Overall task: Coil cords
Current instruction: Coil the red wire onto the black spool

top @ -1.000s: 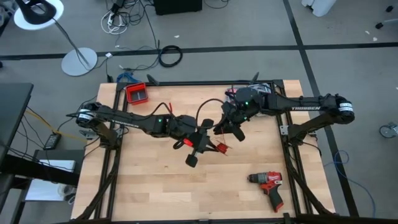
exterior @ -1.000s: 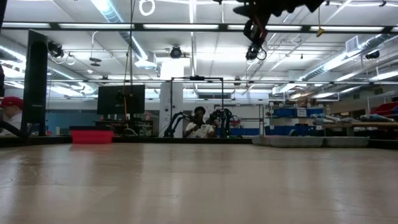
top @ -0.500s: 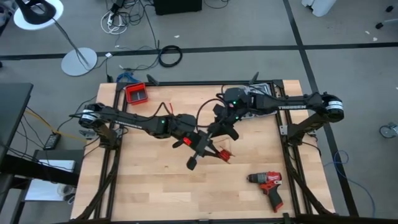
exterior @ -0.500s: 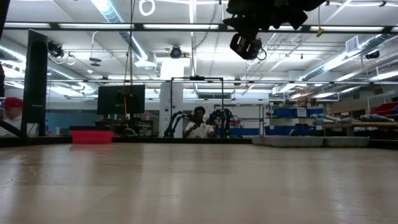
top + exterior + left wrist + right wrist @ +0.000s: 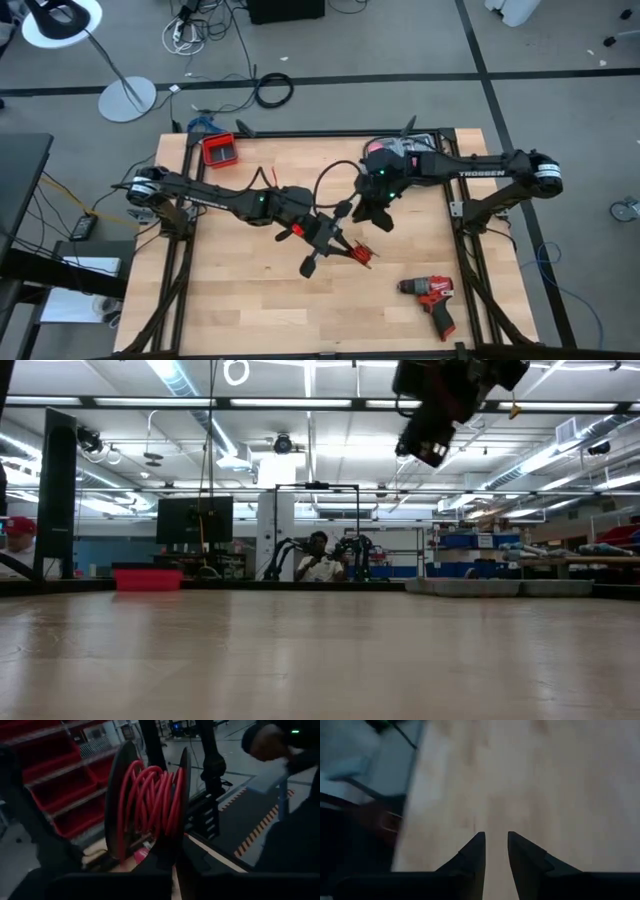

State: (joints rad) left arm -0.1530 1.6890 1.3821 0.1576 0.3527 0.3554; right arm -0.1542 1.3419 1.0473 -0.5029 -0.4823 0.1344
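The desk [image 5: 250, 290] is a square of pale, smooth wood planks in a black metal frame. Both dark, jointed arms reach over its middle. A red and black drill [image 5: 432, 298] lies on its side near the desk's right front corner. A small red bin [image 5: 220, 151] sits at the back left corner; its contents cannot be made out.

The cords [image 5: 152, 802] are thin red wire wound in tight glossy loops on a small black spool held by the left gripper [image 5: 322, 237], whose two flat black fingers [image 5: 119, 805] stand close together. A black strand arcs from there toward the right gripper [image 5: 372, 212]. The right gripper's tapered fingers [image 5: 474, 851] stand narrowly apart over bare wood, holding nothing.
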